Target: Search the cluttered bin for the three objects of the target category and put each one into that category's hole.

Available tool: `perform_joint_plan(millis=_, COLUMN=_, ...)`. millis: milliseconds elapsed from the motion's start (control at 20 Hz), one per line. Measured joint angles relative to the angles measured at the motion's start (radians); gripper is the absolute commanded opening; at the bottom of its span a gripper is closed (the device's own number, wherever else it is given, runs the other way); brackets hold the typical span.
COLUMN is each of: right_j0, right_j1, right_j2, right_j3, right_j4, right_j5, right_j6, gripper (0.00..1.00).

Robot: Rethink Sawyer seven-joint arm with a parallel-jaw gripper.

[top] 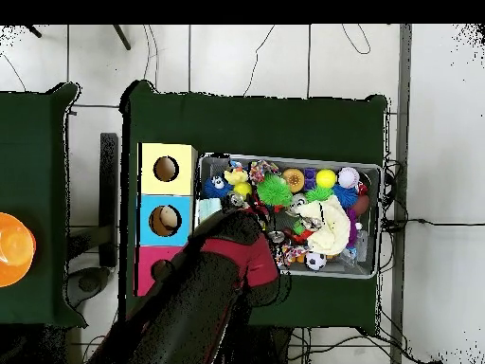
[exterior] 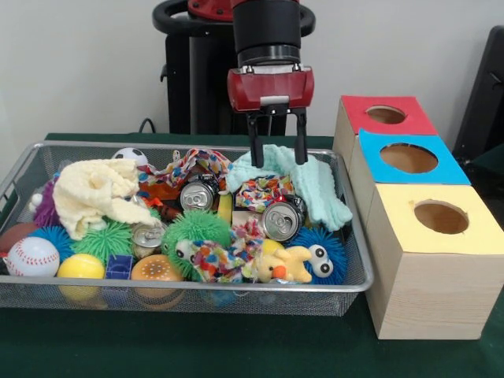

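The wire bin (exterior: 24, 169) is being shown still heaped with clutter, spreading below and to both sides of the pincer. To one side of the pincer in the front view, well apart from it, three wooden boxes are being counted: a red-topped box (exterior: 354, 110), a blue-topped box (exterior: 374, 150) and a yellow-topped box (exterior: 394, 213), one round hole in each. In the overhead view something pale is being seen inside the blue-topped box's hole (top: 166, 221); what it is cannot be told, so at most one item is being judged as delivered.

The pincer (exterior: 276, 157) is being held spread open, its two fingers (exterior: 256, 153) hovering above the clutter near the mint-green cloth (exterior: 323, 193) at the bin's far rim. Nothing is being gripped yet. Since the pincer is being held near a cloth, cloths are being judged the target category, though this is only a guess.

Besides the mint-green cloth under the pincer, one pale yellow cloth (exterior: 94, 193) is being seen well off to the side, and patterned cloth pieces (exterior: 224, 252) are lying nearer the camera. Three drink cans (exterior: 282, 219) are being counted below the pincer, plus a baseball (exterior: 31, 256), a small soccer ball (exterior: 130, 155) and several spiky balls (exterior: 201, 228).
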Motion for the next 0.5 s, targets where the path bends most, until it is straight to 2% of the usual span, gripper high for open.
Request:
perform_joint_plan(millis=250, right_j0=-0.012, right_j1=0.017, right_j2=-0.028, right_j3=0.0, right_j4=-0.063, right_j5=-0.001, right_j6=0.0, gripper=1.0)
perform_joint_plan(millis=500, right_j0=-0.061, right_j1=0.041, right_j2=-0.065, right_j3=0.0, right_j4=-0.134, right_j5=-0.006, right_j6=0.0, gripper=1.0)
